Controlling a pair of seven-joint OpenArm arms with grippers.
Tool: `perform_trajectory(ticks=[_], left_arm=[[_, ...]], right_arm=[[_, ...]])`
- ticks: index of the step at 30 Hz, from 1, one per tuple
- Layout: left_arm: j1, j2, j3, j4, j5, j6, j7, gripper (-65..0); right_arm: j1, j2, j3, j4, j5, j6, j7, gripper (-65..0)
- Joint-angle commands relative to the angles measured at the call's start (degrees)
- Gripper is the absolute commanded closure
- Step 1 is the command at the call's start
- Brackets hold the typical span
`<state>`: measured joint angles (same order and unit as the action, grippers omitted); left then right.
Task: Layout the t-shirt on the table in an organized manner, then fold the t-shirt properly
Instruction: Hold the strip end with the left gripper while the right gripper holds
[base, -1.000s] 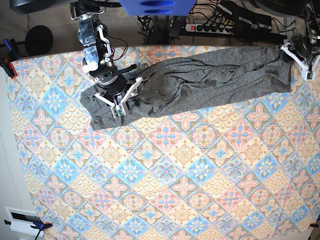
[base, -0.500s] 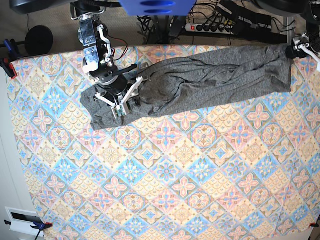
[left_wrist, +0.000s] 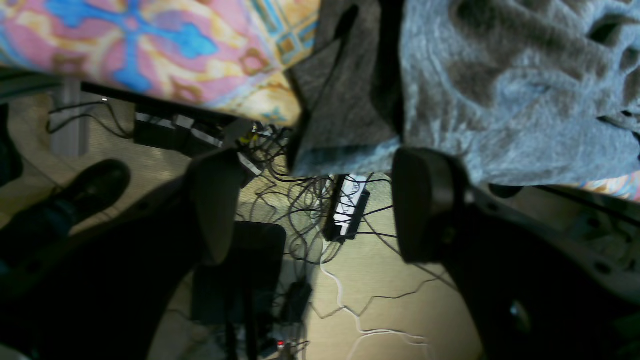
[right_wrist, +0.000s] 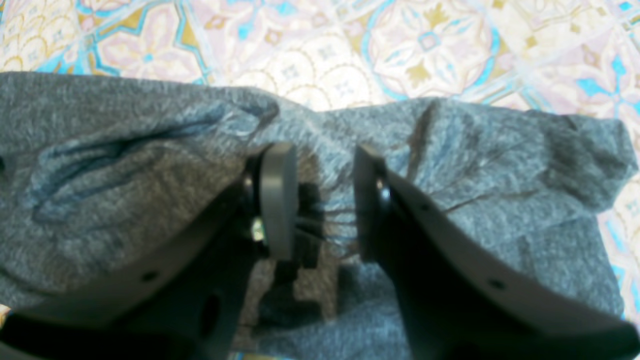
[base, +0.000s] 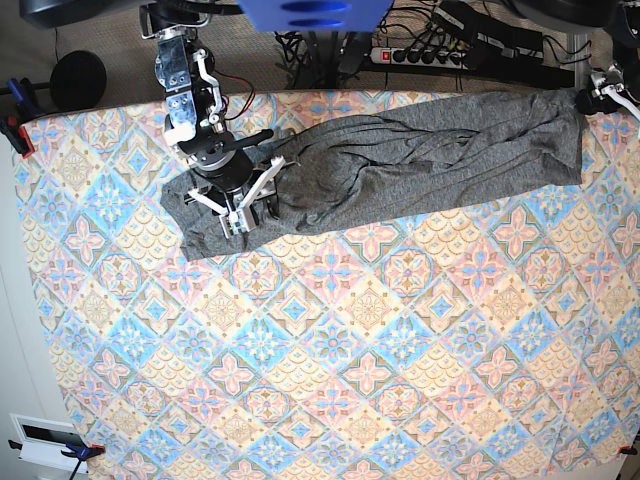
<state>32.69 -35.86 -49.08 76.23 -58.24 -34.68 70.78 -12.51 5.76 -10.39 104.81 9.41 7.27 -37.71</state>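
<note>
The dark-grey t-shirt (base: 420, 160) lies stretched and wrinkled along the far edge of the patterned table (base: 330, 340). My right gripper (base: 240, 215) hovers above its left end. In the right wrist view a bunched fold of the t-shirt (right_wrist: 125, 165) lies below the parted, empty fingers (right_wrist: 277, 200) of the right gripper (right_wrist: 322, 205). My left gripper (base: 605, 92) hovers just off the table's far right corner, beside the shirt's right end. The left wrist view shows the left gripper (left_wrist: 320, 210) open and holding nothing, below the t-shirt's (left_wrist: 500, 100) hem and over the floor.
A power strip (base: 420, 55) and tangled cables lie on the floor beyond the far edge, the same power strip (left_wrist: 345, 210) showing under the left gripper. Clamps (base: 15, 130) hold the cloth at the left corner. A white box (base: 45, 440) sits at the near left.
My left gripper has opened wide and drawn back off the table's corner. The right gripper has stayed above the left end.
</note>
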Motion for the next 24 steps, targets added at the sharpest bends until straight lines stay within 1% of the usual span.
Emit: perform_trajectory(ticks=[1, 4, 9, 15, 19, 22, 24], left_arm=[[0.1, -1.4, -0.7, 0.7, -2.1, -0.8, -0.5, -45.6], [-1.6, -1.4, -0.6, 0.7, -4.1, -1.1, -0.6, -45.6], [-6.9, -1.0, -0.5, 0.4, -4.0, -1.1, -0.6, -45.6], [-10.9, -1.0, 6.5, 0.3, -3.8, -1.1, -0.6, -45.6], [-11.5, -0.6, 11.1, 0.2, 0.7, -1.1, -1.5, -45.6], [-11.5, 1.5, 11.4, 0.2, 5.9, -0.9, -2.4, -45.6], [-11.5, 1.9, 11.3, 0.2, 9.1, -0.9, -2.6, -45.6]], right_arm=[[0.6, 0.1, 0.1, 0.9, 0.5, 0.1, 1.5, -18.8], [0.7, 0.1, 0.0, 0.9, 0.5, 0.1, 1.5, -18.8], [0.7, 0.1, 0.0, 0.9, 0.5, 0.1, 1.5, -18.8], [0.7, 0.1, 0.0, 0.9, 0.5, 0.1, 1.5, -18.8], [0.7, 0.1, 0.2, 0.9, 0.5, 0.1, 1.5, -18.8], [0.7, 0.1, 0.2, 0.9, 0.5, 0.1, 1.5, -18.8], [0.7, 0.1, 0.2, 0.9, 0.5, 0.1, 1.5, -18.8]])
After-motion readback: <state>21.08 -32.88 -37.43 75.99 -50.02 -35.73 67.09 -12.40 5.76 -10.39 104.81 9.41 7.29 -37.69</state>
